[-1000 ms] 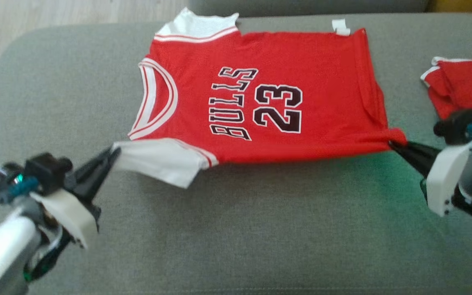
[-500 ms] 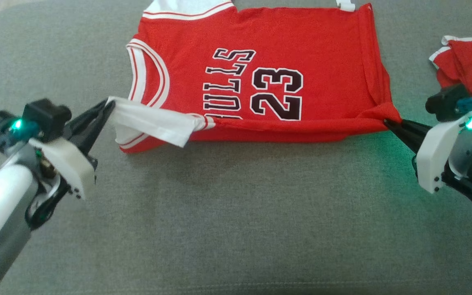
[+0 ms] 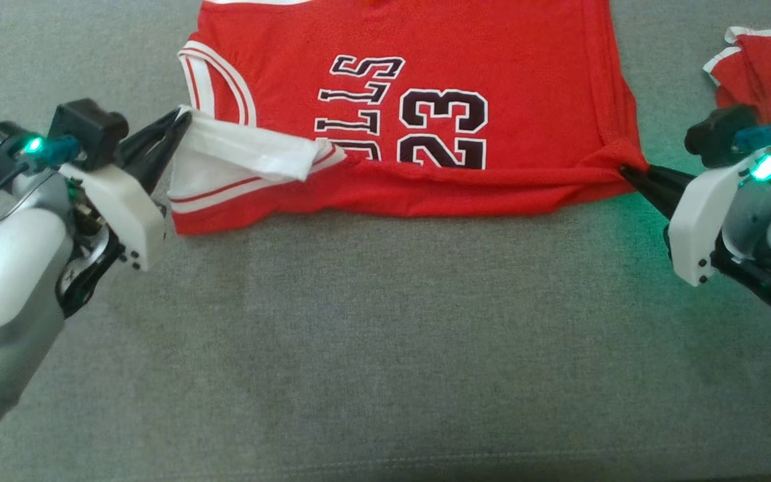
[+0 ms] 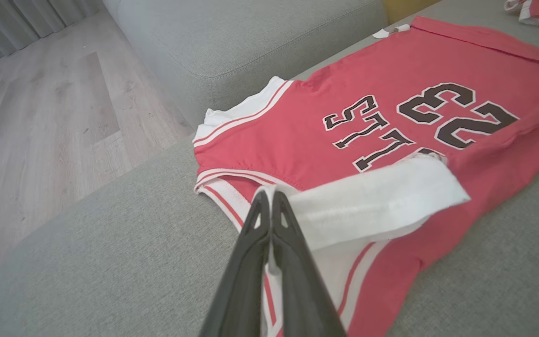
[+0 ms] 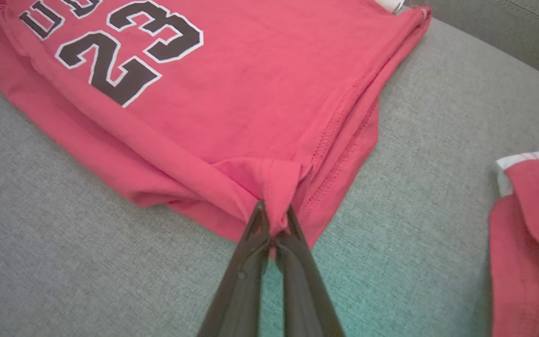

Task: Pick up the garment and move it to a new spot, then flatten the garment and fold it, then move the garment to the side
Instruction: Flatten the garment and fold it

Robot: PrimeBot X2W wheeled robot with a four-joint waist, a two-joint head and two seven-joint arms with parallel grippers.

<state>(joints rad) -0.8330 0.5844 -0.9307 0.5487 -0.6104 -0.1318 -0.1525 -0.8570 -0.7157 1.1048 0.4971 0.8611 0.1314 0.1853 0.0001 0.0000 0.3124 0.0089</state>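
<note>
The garment [image 3: 492, 60] is a red jersey with white trim and black "BULLS 23" lettering, spread on a grey cushion. Its near edge is lifted and rolled back over the print. My left gripper [image 3: 183, 119] is shut on the white sleeve [image 3: 245, 150] at the jersey's left end; the left wrist view has the sleeve [image 4: 372, 201] pinched at the gripper [image 4: 269, 194] tips. My right gripper [image 3: 626, 173] is shut on the red hem corner at the right end, and the right wrist view has that corner [image 5: 274, 180] bunched in the gripper [image 5: 274, 213].
A second red and white garment [image 3: 770, 60] lies at the right, just beyond my right wrist. The grey cushion [image 3: 385, 348] stretches bare toward me. The left wrist view has a wooden floor [image 4: 40, 117] past the cushion's edge and a backrest [image 4: 251, 32] behind the jersey.
Both grippers have carried the jersey's near edge away from me, folding it up over the lower part of the lettering. The head camera has also shifted, cutting off the jersey's far edge.
</note>
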